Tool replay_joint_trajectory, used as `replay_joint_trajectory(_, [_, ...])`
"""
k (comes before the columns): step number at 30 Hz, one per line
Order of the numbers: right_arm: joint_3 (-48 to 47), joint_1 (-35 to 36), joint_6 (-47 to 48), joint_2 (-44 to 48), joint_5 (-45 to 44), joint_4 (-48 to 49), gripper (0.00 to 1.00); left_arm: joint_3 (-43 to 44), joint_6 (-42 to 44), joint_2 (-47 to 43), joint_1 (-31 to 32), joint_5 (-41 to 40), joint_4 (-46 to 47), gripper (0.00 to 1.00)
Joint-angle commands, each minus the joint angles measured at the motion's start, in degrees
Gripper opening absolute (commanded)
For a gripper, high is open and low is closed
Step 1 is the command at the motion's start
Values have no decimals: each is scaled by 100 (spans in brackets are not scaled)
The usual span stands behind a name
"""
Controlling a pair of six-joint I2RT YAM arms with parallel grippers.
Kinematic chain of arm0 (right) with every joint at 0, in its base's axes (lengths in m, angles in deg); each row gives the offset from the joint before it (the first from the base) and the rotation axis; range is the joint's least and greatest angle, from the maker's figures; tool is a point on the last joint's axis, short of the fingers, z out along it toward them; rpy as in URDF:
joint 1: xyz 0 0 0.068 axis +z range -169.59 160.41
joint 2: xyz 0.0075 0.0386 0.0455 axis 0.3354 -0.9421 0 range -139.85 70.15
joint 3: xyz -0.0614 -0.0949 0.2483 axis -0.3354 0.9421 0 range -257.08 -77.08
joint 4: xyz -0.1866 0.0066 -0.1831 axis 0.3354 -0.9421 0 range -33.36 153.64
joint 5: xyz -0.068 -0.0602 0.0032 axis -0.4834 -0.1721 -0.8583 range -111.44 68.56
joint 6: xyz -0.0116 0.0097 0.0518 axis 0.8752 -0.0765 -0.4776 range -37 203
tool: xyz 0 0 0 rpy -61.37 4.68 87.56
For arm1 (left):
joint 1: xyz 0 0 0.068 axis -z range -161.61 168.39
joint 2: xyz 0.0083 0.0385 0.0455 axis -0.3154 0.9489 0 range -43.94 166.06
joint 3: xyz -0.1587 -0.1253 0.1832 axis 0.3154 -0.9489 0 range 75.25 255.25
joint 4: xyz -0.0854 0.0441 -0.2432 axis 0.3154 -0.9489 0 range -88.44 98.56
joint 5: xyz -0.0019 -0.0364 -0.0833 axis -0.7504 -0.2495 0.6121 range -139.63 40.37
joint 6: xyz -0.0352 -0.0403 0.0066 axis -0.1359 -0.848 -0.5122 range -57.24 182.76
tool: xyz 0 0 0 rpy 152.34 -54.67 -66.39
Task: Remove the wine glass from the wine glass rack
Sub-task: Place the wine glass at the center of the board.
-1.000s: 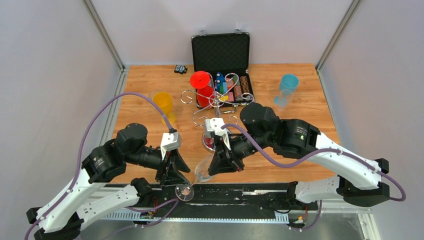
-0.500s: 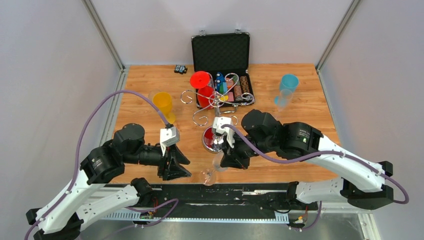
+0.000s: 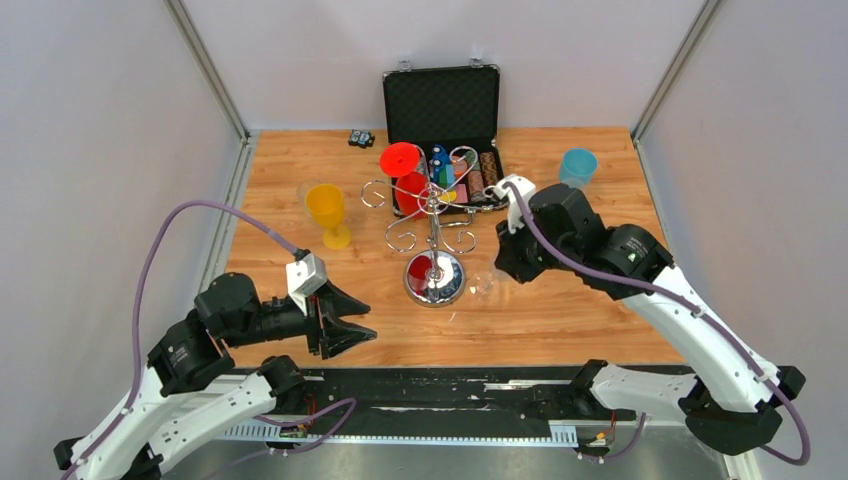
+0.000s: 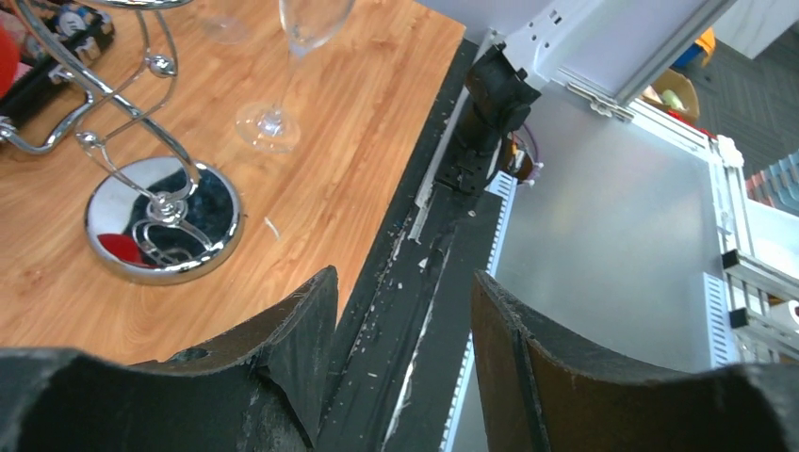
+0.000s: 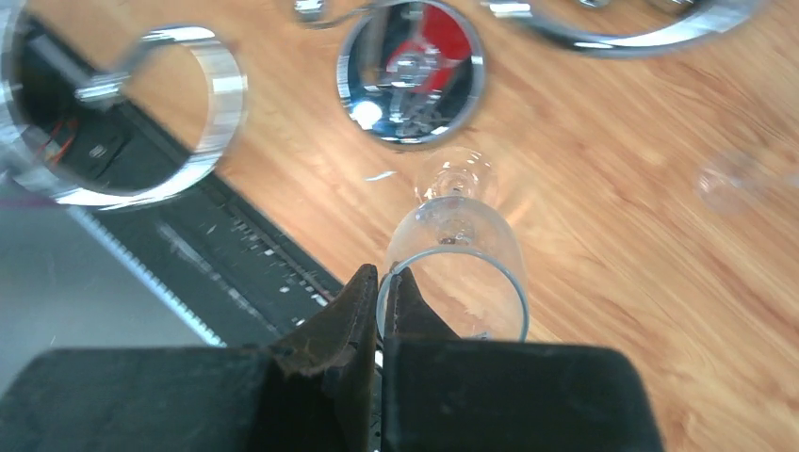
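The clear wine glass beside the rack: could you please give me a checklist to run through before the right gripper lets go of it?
1. The clear wine glass is off the wine glass rack: ok, it hangs in the air beside the mirrored base with a gap between them.
2. Foot on the table: not yet, it is still held above the wood.
3. Glass upright: ok.
4. Hold of the right gripper: ok, shut on the glass's rim.
5. The left gripper is out of the way: ok, open and empty at the table's near edge.
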Motion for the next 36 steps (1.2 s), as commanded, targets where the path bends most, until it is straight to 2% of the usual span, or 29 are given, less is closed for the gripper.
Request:
replay_joint_trajectory(1, [59,-954,79,105,-271,219,0,-156,-72,-298,-6,-401,469,61])
replay_joint_trajectory(9, [139,-2073,212,-30,-597,516,0,-415,-79,-316,-7,-634,401,63])
replay_joint_trajectory(16, [149,-2890,182,-424,-328,674,0,-420,-94,-370,-5,-684,275,63])
replay_joint_trajectory(26, [251,-3454,255,-792,-393,761,0,-478,-124,-650,-7,-900,161,63])
replay_joint_trajectory(36, [176,-3945,266,-1107,-9,787,0,-462,-124,-758,-6,-984,92,63])
